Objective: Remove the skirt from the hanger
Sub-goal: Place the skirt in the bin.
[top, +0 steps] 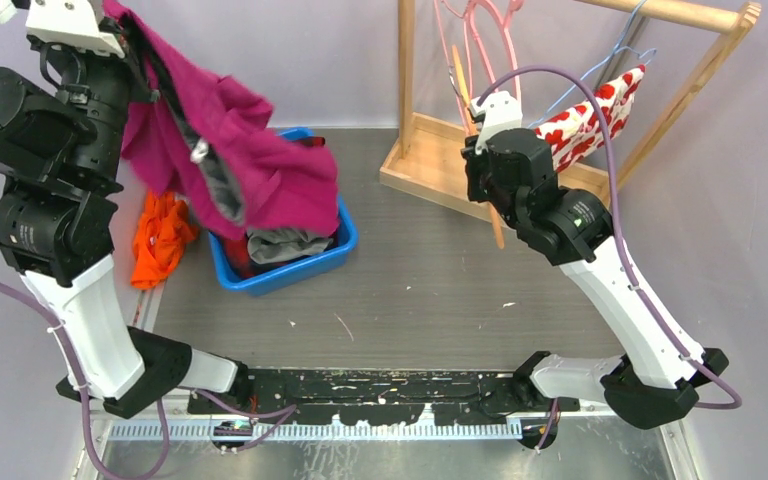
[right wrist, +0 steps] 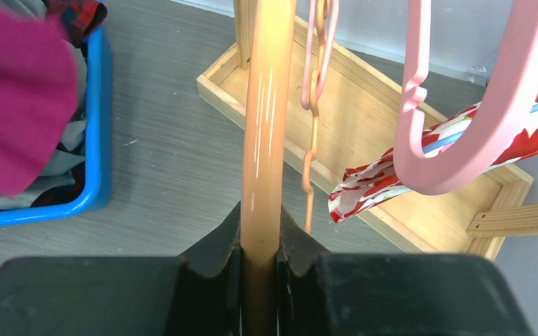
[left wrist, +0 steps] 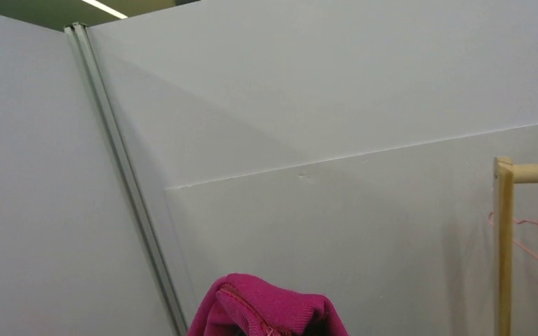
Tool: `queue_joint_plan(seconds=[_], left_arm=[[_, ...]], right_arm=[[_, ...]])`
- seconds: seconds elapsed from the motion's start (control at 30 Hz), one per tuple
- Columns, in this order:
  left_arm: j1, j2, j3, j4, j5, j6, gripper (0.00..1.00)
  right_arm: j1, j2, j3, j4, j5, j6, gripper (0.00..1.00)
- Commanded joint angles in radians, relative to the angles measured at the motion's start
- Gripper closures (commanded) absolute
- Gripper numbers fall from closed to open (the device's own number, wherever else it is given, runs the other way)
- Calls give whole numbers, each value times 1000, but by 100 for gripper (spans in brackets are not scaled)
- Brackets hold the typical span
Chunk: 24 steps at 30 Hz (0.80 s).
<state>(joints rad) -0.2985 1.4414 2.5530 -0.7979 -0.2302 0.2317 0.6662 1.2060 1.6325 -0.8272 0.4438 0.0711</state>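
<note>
L gripper [top: 118, 40] pinches skirt [top: 260, 160], held high — R gripper [right wrist: 259, 241] clamps hanger [right wrist: 263, 105], well apart.

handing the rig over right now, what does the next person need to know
Left gripper: held high, magenta skirt hanging from it above the blue bin; fingers hidden by cloth.
Right gripper: shut on the orange hanger, beside the wooden rack.
Done: the skirt looks clear of the hanger.
Left: probably set the skirt down and put the hanger away.
</note>
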Motion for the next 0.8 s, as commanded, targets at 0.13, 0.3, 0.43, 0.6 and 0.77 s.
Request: queue_joint_plan(seconds=[0.13, 0.3, 0.43, 0.6, 0.77], left_arm=[[4, -22, -211, 95, -24, 14, 100], [4, 4, -324, 83, 86, -78, 100], [4, 43, -290, 85, 101, -91, 100], [5, 8, -521, 133, 81, -106, 100], [61, -67, -837, 192, 61, -207, 100]], right_arm=[[-25, -22, 48, 115, -5, -28, 99], [-34, -17, 40, 108, -10, -17, 99], [-43, -22, 33, 109, -10, -14, 99], [-55, -18, 35, 99, -29, -16, 99], [-56, -13, 58, 66, -45, -19, 99]])
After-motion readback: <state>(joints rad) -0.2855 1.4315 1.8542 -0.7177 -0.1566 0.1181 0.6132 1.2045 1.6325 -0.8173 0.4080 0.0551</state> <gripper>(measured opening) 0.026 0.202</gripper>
